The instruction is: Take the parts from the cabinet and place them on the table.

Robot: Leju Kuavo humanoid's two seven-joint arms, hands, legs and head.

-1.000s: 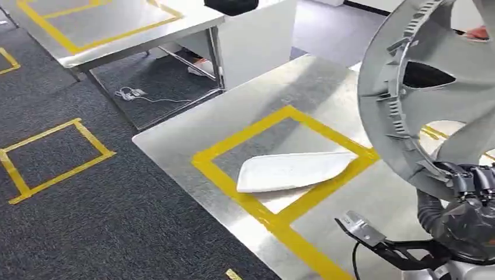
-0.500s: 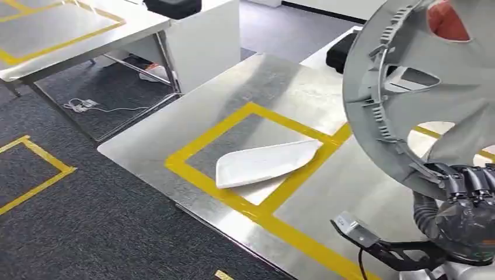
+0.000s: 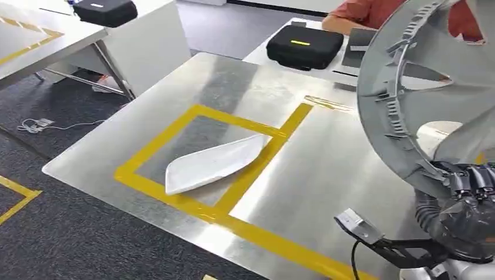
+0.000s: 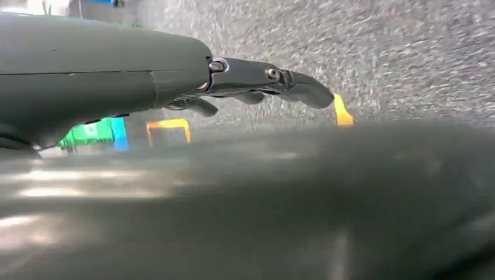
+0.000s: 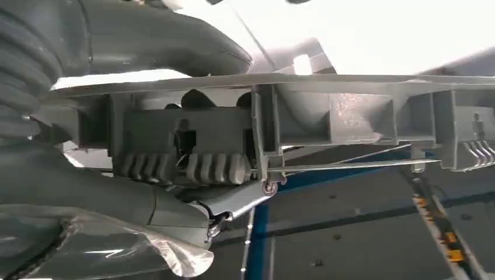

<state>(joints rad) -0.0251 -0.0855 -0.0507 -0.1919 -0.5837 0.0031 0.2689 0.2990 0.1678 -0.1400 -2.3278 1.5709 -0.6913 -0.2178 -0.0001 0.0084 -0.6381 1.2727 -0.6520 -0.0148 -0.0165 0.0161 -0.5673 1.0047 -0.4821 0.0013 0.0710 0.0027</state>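
— What is the right hand (image 3: 470, 185) doing?
— Its fingers are curled tight around the bottom rim of a big grey wheel cover (image 3: 429, 87). It holds the cover up on its edge, above the right side of the shiny table (image 3: 292, 175).
— And close up?
— In the right wrist view the thumb (image 5: 169, 44) lies on one side of the rim and the fingers (image 5: 192, 213) on the other.
— What about the left hand (image 4: 262, 81)?
— It holds nothing. Its fingers stick out straight, over grey carpet.
— What lies on the table?
— A flat white part (image 3: 213, 163), inside a yellow tape square (image 3: 201, 149).
— And farther back?
— A black case (image 3: 303, 45) on another table, near a person in orange (image 3: 373, 11).
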